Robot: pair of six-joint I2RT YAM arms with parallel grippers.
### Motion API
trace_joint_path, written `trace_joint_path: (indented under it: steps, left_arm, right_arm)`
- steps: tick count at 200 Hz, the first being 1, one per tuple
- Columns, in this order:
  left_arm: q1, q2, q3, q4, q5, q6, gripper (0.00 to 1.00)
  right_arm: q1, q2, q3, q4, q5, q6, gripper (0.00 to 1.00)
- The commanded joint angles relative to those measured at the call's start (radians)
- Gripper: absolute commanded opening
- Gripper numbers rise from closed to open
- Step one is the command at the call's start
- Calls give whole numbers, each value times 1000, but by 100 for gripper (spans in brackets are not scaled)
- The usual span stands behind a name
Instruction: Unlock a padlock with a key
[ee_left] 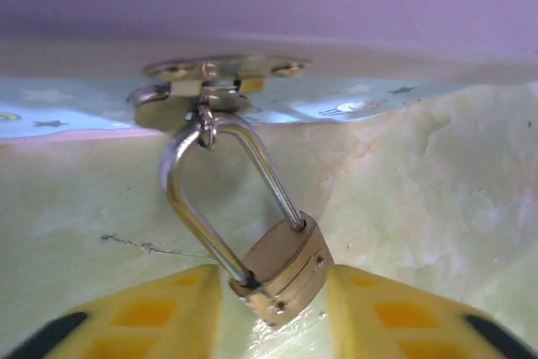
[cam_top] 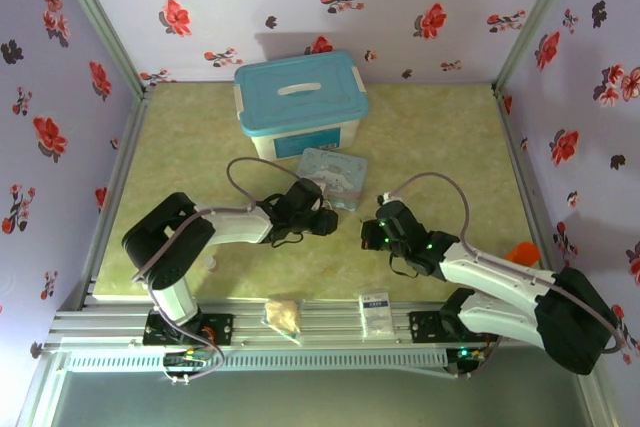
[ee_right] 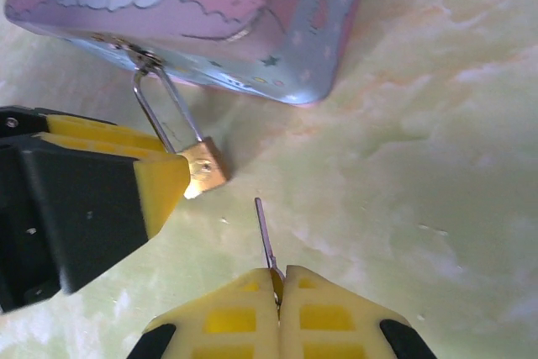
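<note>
Right wrist view: right pincer [ee_right: 277,279] clamps the key [ee_right: 264,233] near the padlock [ee_right: 206,166], which the left pincer [ee_left: 276,287] straddles with open jaws; a misaligned thrust could skid off.

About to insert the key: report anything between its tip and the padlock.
Nothing visible. Bare table lies between the key in the right gripper and the padlock, which sits between the left gripper's open fingers.

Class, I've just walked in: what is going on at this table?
The left gripper has its jaws around the brass padlock, which hangs from the hasp of the cartoon tin. The right gripper pinches the key, blade aimed at the padlock but short of it. The shackle is closed.
</note>
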Motion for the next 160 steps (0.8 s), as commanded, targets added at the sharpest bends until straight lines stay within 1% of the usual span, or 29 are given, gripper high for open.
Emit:
trace_joint_path:
  steps: [1, 11, 20, 30, 44, 65, 87, 98, 110, 129, 160]
  left_arm:
    - [-17, 27, 24, 11, -33, -42, 51]
    - [-23, 28, 22, 19, -50, -60, 57]
    - [-29, 38, 33, 5, -69, -70, 59]
    - [-33, 56, 50, -15, -93, -82, 59]
    - [-31, 92, 62, -12, -109, -115, 57]
    - [-30, 109, 54, 37, -102, -143, 52]
    - [-37, 99, 14, 113, -101, -171, 37]
    - [-42, 89, -9, 150, -101, -183, 32]
    - [-47, 73, -36, 194, -101, -191, 27]
    - [-49, 34, -78, 262, -96, -187, 22]
    - [-48, -3, -107, 300, -78, -210, 21]
  right_arm:
    - [-12, -40, -26, 20, -7, 33, 0]
    - [-12, -50, -27, 14, -6, 33, 0]
    - [-13, -56, -27, 8, -4, 33, 0]
    - [-13, -60, -26, 6, -3, 31, 0]
    - [-13, -61, -26, 6, -1, 33, 0]
    - [-14, -61, -27, 10, -4, 36, 0]
    - [-14, -61, -31, 16, -10, 42, 0]
    - [-14, -54, -40, 47, -23, 44, 0]
    - [-18, -35, -66, 127, -68, 48, 0]
    - [-64, 24, -121, 293, -206, 57, 0]
    - [-128, 87, -146, 452, -414, 64, 0]
